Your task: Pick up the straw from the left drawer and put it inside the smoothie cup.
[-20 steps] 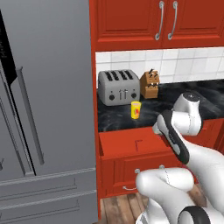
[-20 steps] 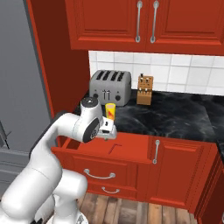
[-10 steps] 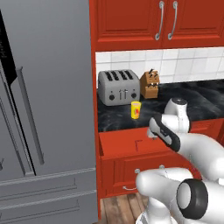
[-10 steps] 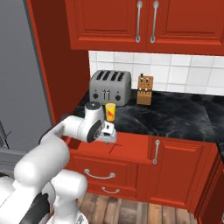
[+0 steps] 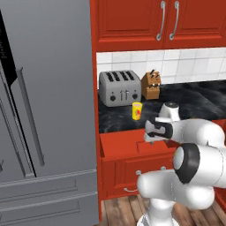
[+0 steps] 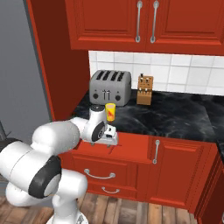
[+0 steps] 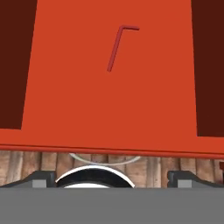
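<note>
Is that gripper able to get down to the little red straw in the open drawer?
Probably yes. The straw lies alone on the left drawer floor, and the gripper hangs above it, nothing between.

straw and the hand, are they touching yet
Apart. In the hand view the straw lies flat on the drawer floor far up the picture, while the hand sits at the bottom with bare red floor between them.
</note>
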